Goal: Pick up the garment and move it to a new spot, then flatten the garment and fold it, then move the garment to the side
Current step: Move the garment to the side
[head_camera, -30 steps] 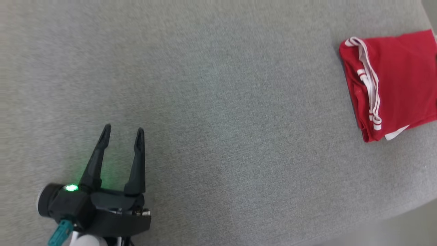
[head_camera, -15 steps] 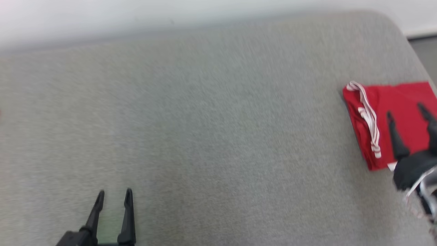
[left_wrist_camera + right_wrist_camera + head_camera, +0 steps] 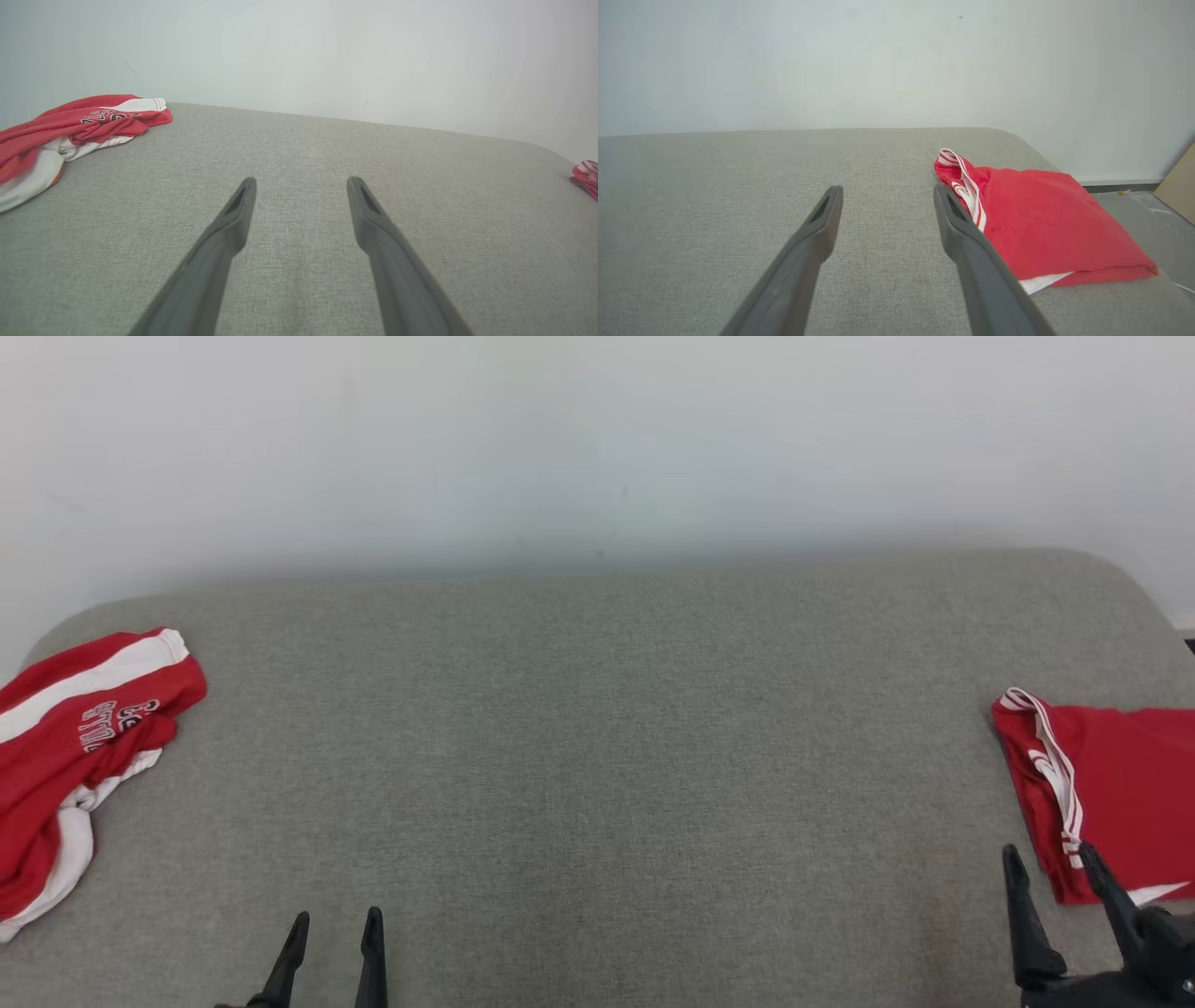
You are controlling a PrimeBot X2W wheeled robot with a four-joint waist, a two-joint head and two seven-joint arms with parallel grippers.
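A crumpled red and white garment (image 3: pixel 75 747) with lettering lies at the far left of the grey padded surface (image 3: pixel 597 756); the left wrist view has it at the upper left (image 3: pixel 70 130). A folded red garment (image 3: pixel 1111 784) with white trim lies flat at the far right edge, and also shows in the right wrist view (image 3: pixel 1041 224). My left gripper (image 3: pixel 336 919) is open and empty at the lower left, hovering over bare fabric (image 3: pixel 301 179). My right gripper (image 3: pixel 1047 851) is open and empty, just in front and left of the folded garment (image 3: pixel 888 188).
A white wall (image 3: pixel 597 448) rises directly behind the surface. The surface's rounded right end drops to a grey floor (image 3: pixel 1148 210), where a cardboard piece (image 3: pixel 1181 182) leans. A wide bare stretch of grey fabric lies between the two garments.
The head camera has tilted up, so the wall and the crumpled garment at the left have come into the picture. The right gripper now shows at the lower right. Both grippers stay open.
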